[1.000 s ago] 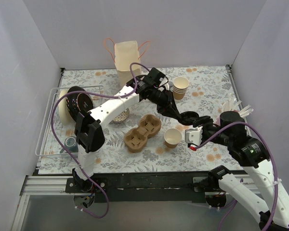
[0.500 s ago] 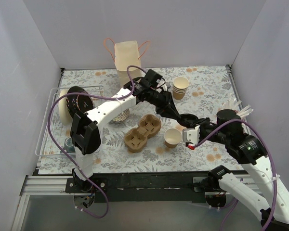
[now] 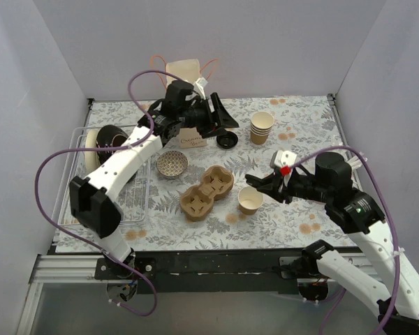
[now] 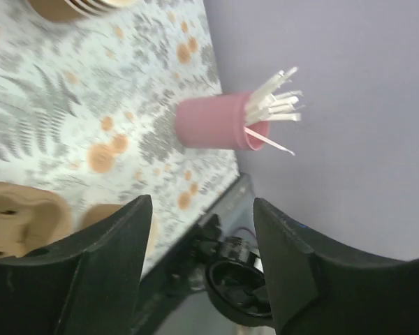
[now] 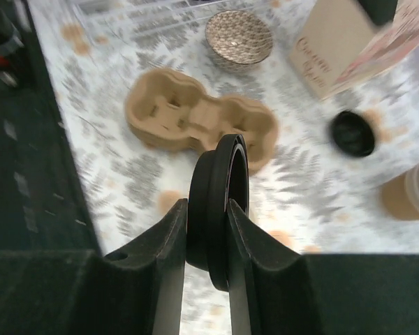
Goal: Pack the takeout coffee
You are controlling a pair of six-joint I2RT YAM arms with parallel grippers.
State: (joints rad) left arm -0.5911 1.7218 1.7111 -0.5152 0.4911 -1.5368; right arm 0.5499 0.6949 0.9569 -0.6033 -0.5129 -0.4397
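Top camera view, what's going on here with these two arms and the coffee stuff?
The right claw grips a black lid on edge, just beside a lidless paper cup standing on the table next to the brown cup carrier. The left claw hangs open and empty up by the paper bag, with a second black lid lying on the table near it. The carrier's slots are empty, so nothing is packed yet.
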